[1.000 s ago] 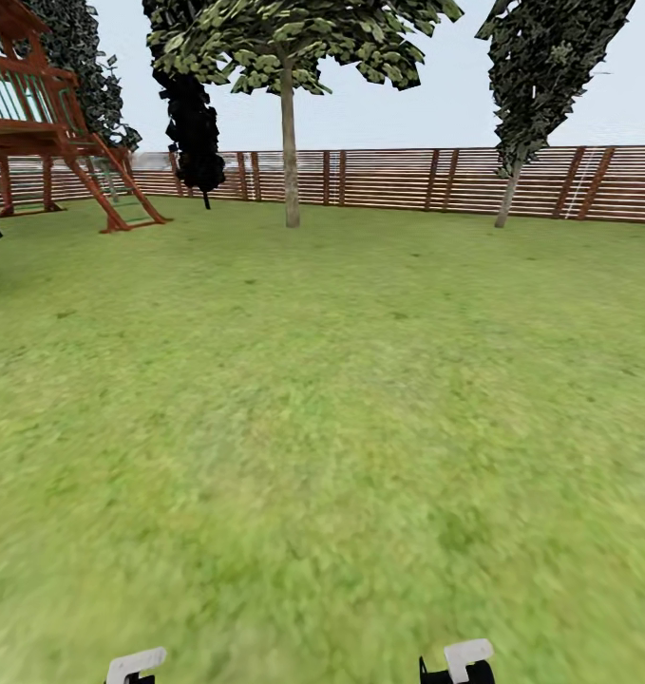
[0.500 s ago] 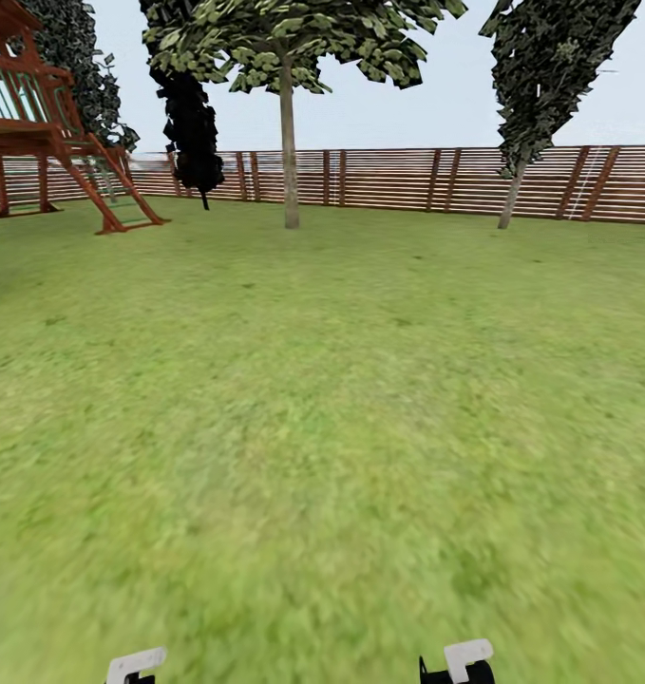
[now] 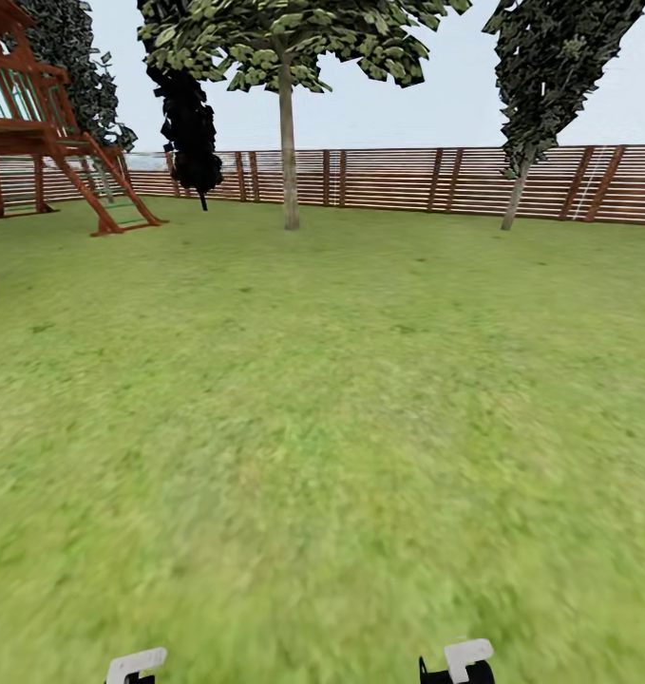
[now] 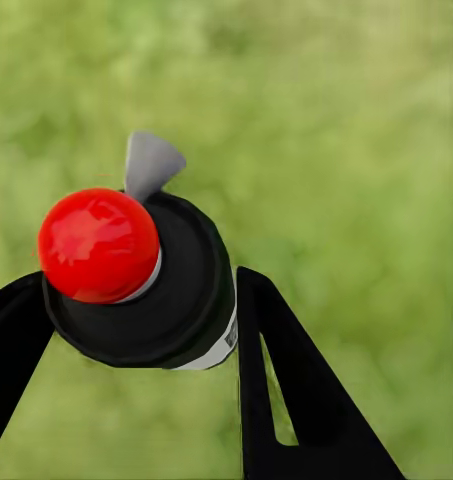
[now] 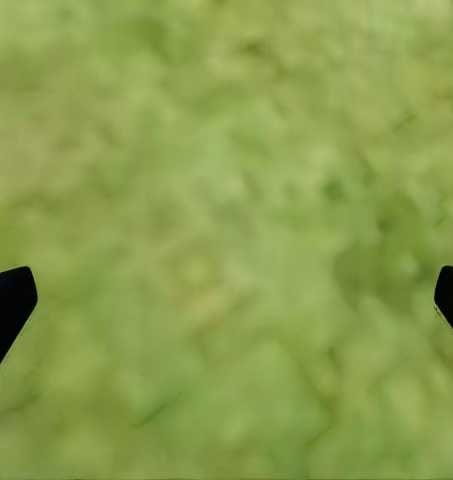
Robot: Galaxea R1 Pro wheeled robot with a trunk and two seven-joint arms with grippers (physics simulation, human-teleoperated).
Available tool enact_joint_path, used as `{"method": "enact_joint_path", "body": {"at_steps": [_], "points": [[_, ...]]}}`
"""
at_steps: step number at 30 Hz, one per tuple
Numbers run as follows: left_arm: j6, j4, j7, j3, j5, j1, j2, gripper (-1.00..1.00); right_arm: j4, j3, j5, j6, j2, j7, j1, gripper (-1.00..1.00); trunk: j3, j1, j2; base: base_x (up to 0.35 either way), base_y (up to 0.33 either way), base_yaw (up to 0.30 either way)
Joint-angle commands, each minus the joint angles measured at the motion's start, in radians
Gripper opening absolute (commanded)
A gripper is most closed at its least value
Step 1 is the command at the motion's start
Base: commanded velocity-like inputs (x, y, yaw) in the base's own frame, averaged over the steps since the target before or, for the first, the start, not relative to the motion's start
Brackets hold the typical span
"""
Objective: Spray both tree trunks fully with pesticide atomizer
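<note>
We have the sprayer [image 4: 146, 275] already in hand: the left gripper [image 4: 136, 330] is closed around its black body, one dark finger on either side, with the red cap and the grey nozzle standing clear above the grip. The right gripper [image 5: 226, 300] is spread wide, with nothing between its fingers but grass [image 5: 226, 200].

From the head camera we look across an open lawn [image 3: 322, 427] toward a wooden fence [image 3: 436, 180]. A tree [image 3: 289, 142] with a bare, pale trunk stands just before the fence, a little left of centre, and another tree [image 3: 519, 180] leans further right. Both are well apart from us. A wooden play frame [image 3: 47, 142] sits at the far left.

The step in hand, as we judge it, is the drive to the first trunk. To do it well we keep the chosen trunk centred in the head view and hold the left arm steady so the sprayer does not slip. We would stop near enough for the spray to land, yet with room to sweep the nozzle up and down the trunk. We check that the nozzle faces the bark before pressing.
</note>
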Motion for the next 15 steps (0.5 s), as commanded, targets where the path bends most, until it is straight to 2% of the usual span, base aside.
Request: {"method": "enact_joint_path", "body": {"at_steps": [1,15], "points": [[-0.004,0.001,0.003,0.002,-0.005,-0.001,0.000,-1.00,0.001,0.008,0.006,0.000,0.000,-0.010,-0.001,1.00,-0.001,0.000,0.000,0.340,0.000,0.000],[-0.004,0.001,0.003,0.002,-0.005,-0.001,0.000,-1.00,0.001,0.008,0.006,0.000,0.000,-0.010,-0.001,1.00,-0.001,0.000,0.000,0.340,0.000,0.000]]}}
